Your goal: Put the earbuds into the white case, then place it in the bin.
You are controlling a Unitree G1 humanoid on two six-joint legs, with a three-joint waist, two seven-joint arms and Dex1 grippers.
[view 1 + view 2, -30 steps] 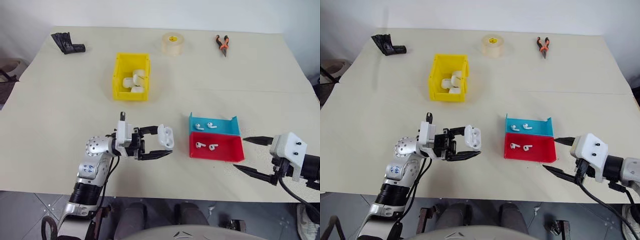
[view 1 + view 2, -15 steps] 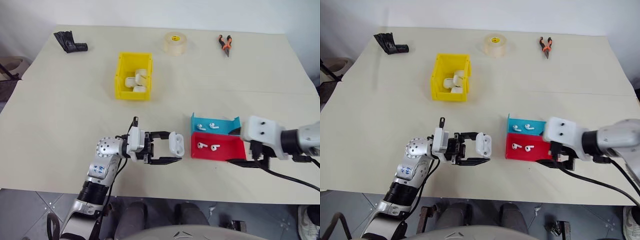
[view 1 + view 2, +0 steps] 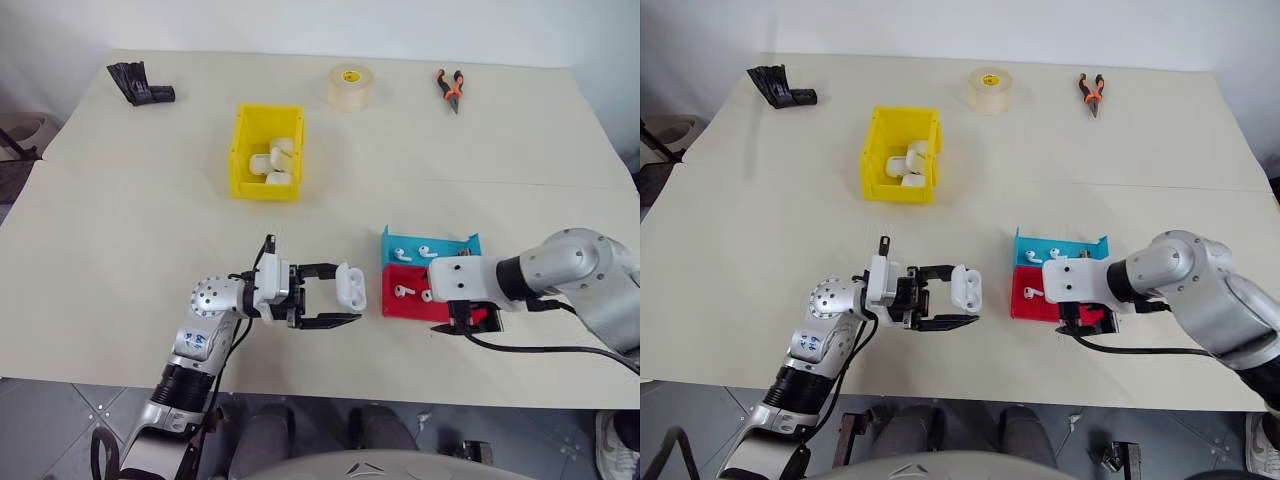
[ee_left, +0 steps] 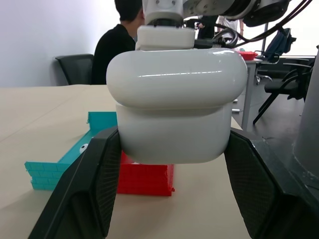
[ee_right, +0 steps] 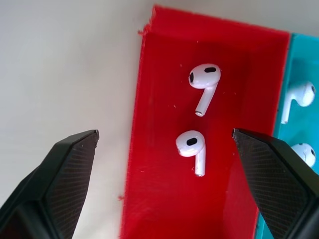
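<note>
The left claw [image 3: 345, 300] grips the white case [image 3: 351, 286] at nine o'clock of the red tray [image 5: 164, 164], ready for loading. The right claw [image 5: 164, 149] hangs wide over two earbuds [image 5: 192, 144] there

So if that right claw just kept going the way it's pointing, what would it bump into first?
Probably the earbuds in the red tray: the open right gripper points straight down over them.

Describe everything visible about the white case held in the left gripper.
The white case is small, glossy, seemingly hard plastic, with rounded corners. A seam splits lid from body; the lid looks shut. The left gripper holds it off the table, black jaws clamping its two sides, beside the red tray.
</note>
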